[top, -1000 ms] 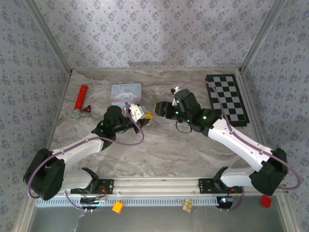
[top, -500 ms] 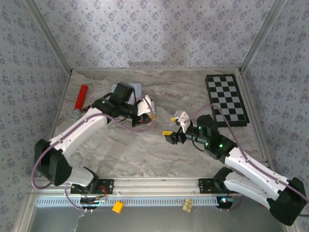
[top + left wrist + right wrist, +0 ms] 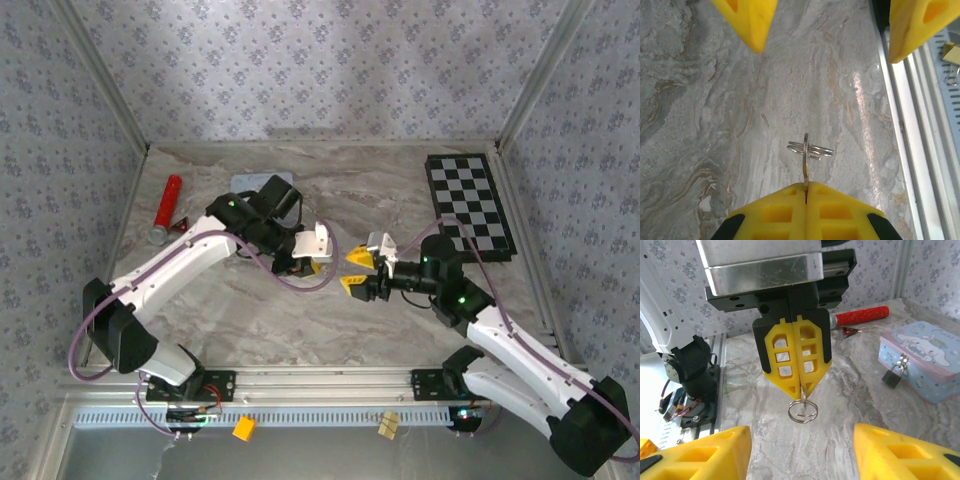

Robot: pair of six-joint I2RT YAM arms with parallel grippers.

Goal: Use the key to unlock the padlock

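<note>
Now the left tool (image 3: 800,384) pinches the thin grey ringed key (image 3: 805,170), right tool (image 3: 354,270) agape.

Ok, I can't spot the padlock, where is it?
Right wrist view, at the right: the padlock hangs on the blue tin, beside the left end effector pinching the key.

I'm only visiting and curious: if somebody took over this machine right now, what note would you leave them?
Left gripper: jaws shut on the key, its ring dangling past the tips.
Right gripper: jaws open, empty, facing the left one.
The padlock hangs on the front of the blue tin, apparently locked.
Done: key is in hand.
Left: bring key to padlock, insert, turn.
</note>
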